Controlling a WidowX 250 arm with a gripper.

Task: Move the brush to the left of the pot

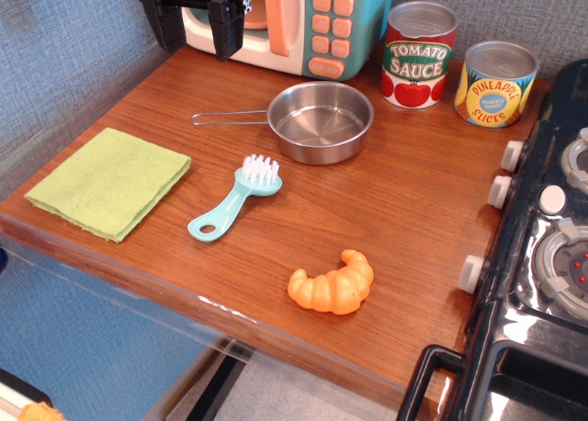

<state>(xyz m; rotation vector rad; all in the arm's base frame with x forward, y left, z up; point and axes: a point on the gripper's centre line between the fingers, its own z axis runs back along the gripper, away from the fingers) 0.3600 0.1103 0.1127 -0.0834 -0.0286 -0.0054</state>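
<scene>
The light-teal brush with white bristles lies on the wooden table, bristles toward the back and its holed handle end toward the front left. It sits just in front of the pot. The shiny steel pot stands behind it, its thin wire handle pointing left. My gripper hangs at the top left, above the table's back edge, well behind and left of the brush. Its two black fingers are spread apart with nothing between them.
A green cloth lies at the left. An orange croissant lies at the front. A toy microwave stands at the back, with a tomato sauce can and a pineapple can to its right. A toy stove borders the right edge.
</scene>
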